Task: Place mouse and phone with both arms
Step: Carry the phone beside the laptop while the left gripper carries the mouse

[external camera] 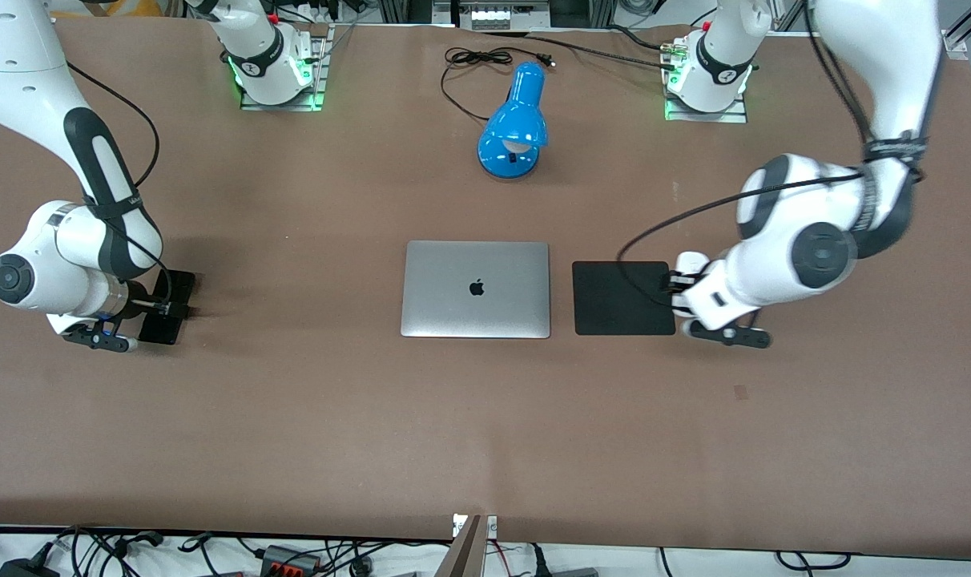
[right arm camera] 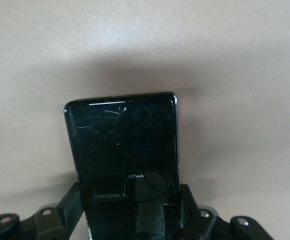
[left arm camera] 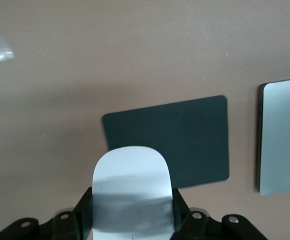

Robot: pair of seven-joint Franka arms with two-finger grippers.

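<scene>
On the brown surface (external camera: pixel 309 417), one silver laptop (external camera: pixel 476 289) and one oblong black mat (external camera: pixel 623 297) are seen. One glossy white oval mouse (left arm camera: pixel 132 190) is clamped by the left hand (left arm camera: pixel 132 220); one slim black phone (right arm camera: pixel 127 160) by the right hand (right arm camera: pixel 130 220).

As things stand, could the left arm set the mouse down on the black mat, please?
Probably yes: the left gripper, shut on the mouse, hangs by the black mat's edge, and the mat's surface looks bare.

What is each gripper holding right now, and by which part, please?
The left gripper clamps the white mouse by its two sides, near the middle. The right gripper clamps the black phone by its long edges, near the middle.
</scene>
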